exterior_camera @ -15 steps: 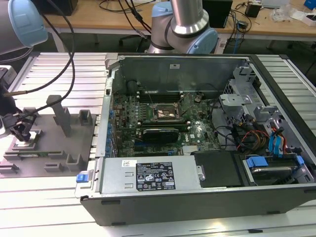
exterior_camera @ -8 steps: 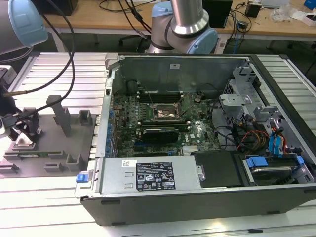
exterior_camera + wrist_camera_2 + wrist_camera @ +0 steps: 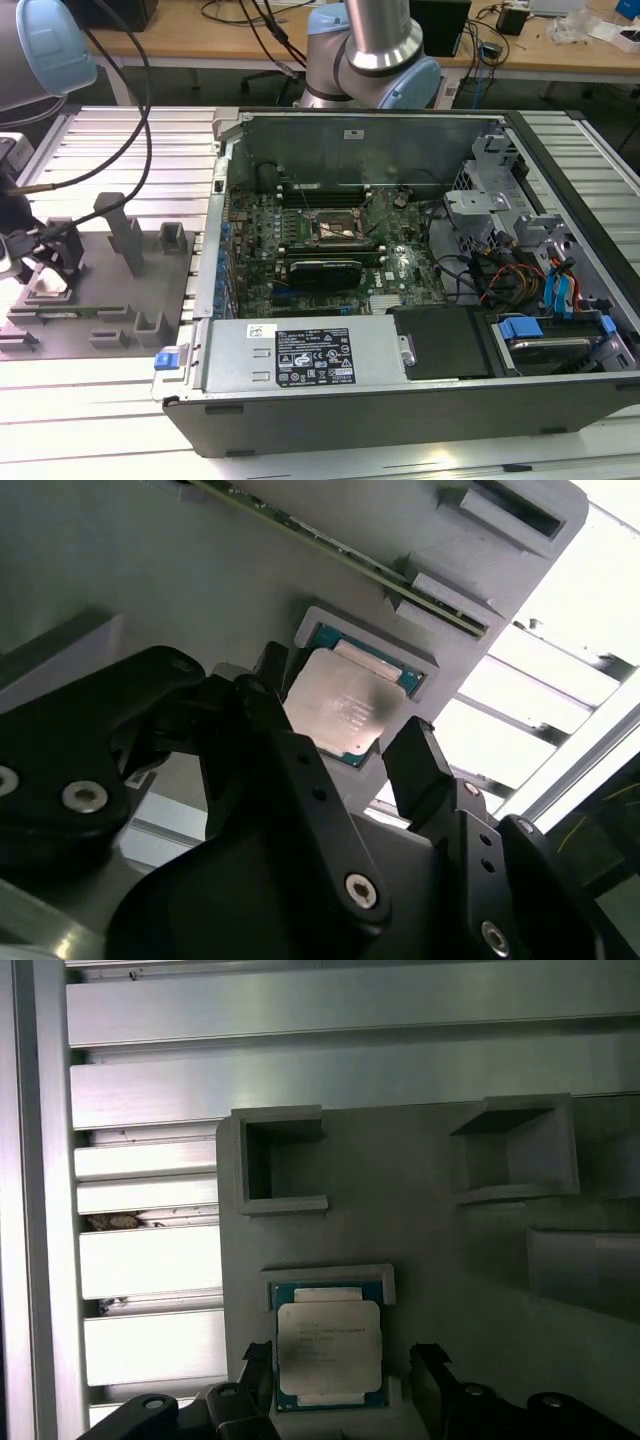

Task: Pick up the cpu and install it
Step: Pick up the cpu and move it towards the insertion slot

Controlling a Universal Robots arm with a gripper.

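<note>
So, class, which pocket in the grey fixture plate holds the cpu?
The pocket straddled by the open claw, holding the cpu; two other slots hold a green memory stick.

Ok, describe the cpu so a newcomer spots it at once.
Beside the open computer case, on the exterior view's left, lies a grey fixture plate. The cpu sits in its shallow square pocket, between the fingers of the open gripper: the only flat silvery square, teal-edged.

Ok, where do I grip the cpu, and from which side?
Probably by two opposite thin edges, coming straight down from above. The cpu lies flat, sunk in the grey fixture plate, so only its top and edges are free. The fingers of the open gripper stand on either side of it.
</note>
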